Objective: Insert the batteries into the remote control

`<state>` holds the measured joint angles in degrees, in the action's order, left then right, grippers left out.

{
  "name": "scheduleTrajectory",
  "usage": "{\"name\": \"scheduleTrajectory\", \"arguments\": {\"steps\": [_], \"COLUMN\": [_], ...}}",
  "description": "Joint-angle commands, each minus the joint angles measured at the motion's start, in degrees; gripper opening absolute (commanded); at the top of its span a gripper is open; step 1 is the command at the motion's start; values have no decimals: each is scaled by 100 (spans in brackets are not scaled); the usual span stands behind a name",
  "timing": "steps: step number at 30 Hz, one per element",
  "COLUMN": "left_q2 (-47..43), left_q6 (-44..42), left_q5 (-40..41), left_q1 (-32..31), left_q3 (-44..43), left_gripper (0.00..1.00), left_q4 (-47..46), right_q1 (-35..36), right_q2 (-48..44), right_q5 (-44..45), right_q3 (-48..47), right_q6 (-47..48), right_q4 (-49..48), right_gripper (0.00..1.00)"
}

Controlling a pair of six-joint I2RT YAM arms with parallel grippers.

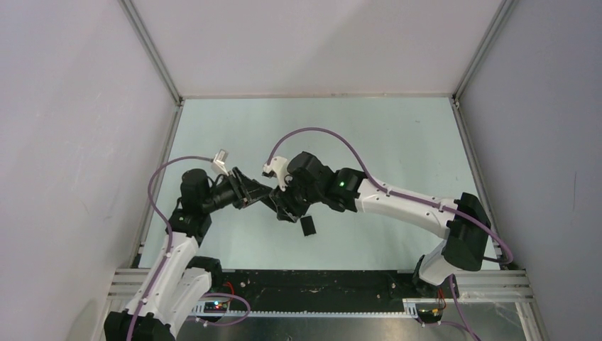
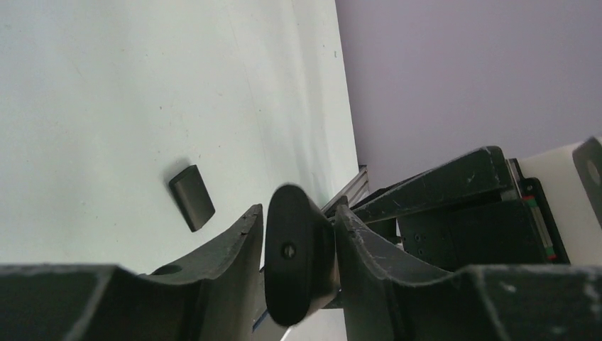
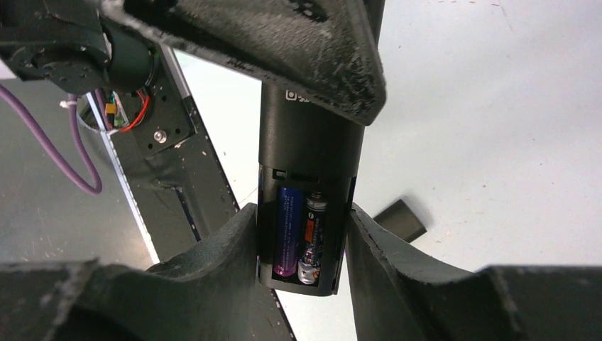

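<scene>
Black remote control (image 3: 309, 135): my left gripper (image 2: 297, 213) and right gripper (image 3: 302, 213) each pinch it. Both batteries (image 3: 289, 231) lie in its recess.

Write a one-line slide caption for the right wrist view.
Right gripper holds the remote control, both batteries seated in its open recess; cover plate lies on the table.

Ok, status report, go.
Both shut on the remote control: left gripper one end, right gripper the recess end. In the recess: blue-purple battery, dark battery, side by side. Cover plate off, loose on table.
</scene>
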<state>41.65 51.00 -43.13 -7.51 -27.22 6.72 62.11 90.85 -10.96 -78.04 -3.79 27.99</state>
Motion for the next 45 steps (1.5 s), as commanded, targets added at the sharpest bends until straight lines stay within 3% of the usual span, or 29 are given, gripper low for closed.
{"name": "scheduleTrajectory", "arguments": {"steps": [1,15,18,23,26,30,37,45], "left_q2": [82,39,54,69,115,195,173,-57], "left_q6": [83,312,370,453,498,602,1542,2659], "left_q5": [-183,-361,-392,-323,-301,-252,-26,212], "left_q1": [-27,-28,-26,-23,-23,-23,-24,-27], "left_q3": [-188,-214,-268,-472,-591,-755,-1062,-1258], "left_gripper": [43,8,0,0,0,0,0,0], "left_q4": [-56,-56,-49,-51,-54,-63,-201,-534], "right_q1": [41,-47,-63,-286,-573,-870,-876,-542], "right_q2": [-276,-339,-396,-833,-1207,-1804,-2681,-2367], "right_q5": [-255,-169,-139,-468,-843,-855,-15,650], "right_q3": [70,78,82,429,826,1530,3072,3158], "right_q6": [287,143,54,-301,-878,-1949,-4817,-5882], "right_q4": [-205,-279,-298,-577,-1056,-1835,-4254,-5812], "right_gripper": [31,33,45,74,84,88,89,83]}}
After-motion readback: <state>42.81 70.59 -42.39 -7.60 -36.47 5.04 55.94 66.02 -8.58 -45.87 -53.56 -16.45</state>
